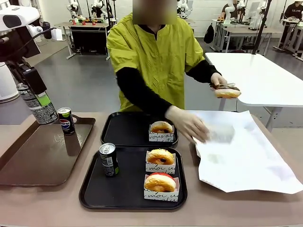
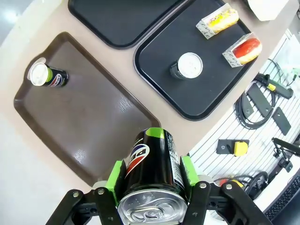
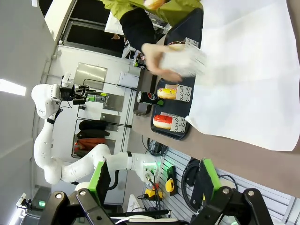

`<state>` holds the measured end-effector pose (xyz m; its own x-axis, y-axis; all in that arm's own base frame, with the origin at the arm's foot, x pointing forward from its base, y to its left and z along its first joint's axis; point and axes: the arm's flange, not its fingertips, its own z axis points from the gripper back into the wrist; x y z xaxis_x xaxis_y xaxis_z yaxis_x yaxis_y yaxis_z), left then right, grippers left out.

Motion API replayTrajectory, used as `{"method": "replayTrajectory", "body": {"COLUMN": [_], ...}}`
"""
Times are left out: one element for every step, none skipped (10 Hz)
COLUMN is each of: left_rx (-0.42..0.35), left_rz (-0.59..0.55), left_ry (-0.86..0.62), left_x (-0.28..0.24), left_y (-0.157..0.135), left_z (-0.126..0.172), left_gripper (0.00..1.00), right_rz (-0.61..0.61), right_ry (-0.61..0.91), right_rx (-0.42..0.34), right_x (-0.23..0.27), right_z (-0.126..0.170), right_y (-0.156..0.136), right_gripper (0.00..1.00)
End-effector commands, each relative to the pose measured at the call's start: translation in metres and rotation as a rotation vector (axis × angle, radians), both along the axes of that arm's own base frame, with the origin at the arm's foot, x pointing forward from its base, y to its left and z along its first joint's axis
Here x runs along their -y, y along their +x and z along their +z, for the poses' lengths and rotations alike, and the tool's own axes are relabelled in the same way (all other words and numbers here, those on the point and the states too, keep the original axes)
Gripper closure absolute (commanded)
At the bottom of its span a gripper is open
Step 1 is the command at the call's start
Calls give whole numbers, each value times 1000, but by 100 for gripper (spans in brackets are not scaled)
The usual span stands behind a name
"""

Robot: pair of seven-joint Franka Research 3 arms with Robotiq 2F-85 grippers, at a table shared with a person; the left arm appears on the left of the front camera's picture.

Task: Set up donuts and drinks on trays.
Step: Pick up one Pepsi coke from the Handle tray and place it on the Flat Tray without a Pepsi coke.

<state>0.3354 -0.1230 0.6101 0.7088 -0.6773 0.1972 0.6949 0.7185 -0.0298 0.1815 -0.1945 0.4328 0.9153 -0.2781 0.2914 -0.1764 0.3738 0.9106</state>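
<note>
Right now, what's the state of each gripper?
Left gripper: shut on a can.
Right gripper: open, empty.

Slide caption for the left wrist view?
Left tool grips a Pepsi can over the brown tray, where a second can stands; a black tray beyond holds another can and two donuts in paper holders.

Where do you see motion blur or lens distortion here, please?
Front view: the person's hand over the white paper is motion-blurred. Right wrist view: that hand is smeared too. Left wrist view: the wide lens bows the table edge; the gripped can is sharp.
</note>
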Motion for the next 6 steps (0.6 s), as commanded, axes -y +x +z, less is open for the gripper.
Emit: {"method": "replayTrajectory", "body": {"left_rx": [16, 16, 16, 16, 16, 16], "left_rz": [2, 2, 2, 2, 2, 2], "left_ry": [0, 0, 0, 0, 0, 0], "left_x": [1, 1, 1, 1, 1, 1], "left_y": [1, 1, 1, 1, 1, 1], "left_z": [2, 2, 2, 2, 2, 2], "left_gripper": [41, 41, 41, 41, 41, 41], "right_rz": [-4, -4, -4, -4, -4, -4], "right_ry": [20, 20, 20, 20, 20, 20], "right_rx": [29, 29, 29, 29, 29, 29], "right_x": [1, 1, 1, 1, 1, 1], "right_z": [2, 2, 2, 2, 2, 2], "right_y": [2, 2, 2, 2, 2, 2], "right_gripper": [0, 0, 0, 0, 0, 0]}}
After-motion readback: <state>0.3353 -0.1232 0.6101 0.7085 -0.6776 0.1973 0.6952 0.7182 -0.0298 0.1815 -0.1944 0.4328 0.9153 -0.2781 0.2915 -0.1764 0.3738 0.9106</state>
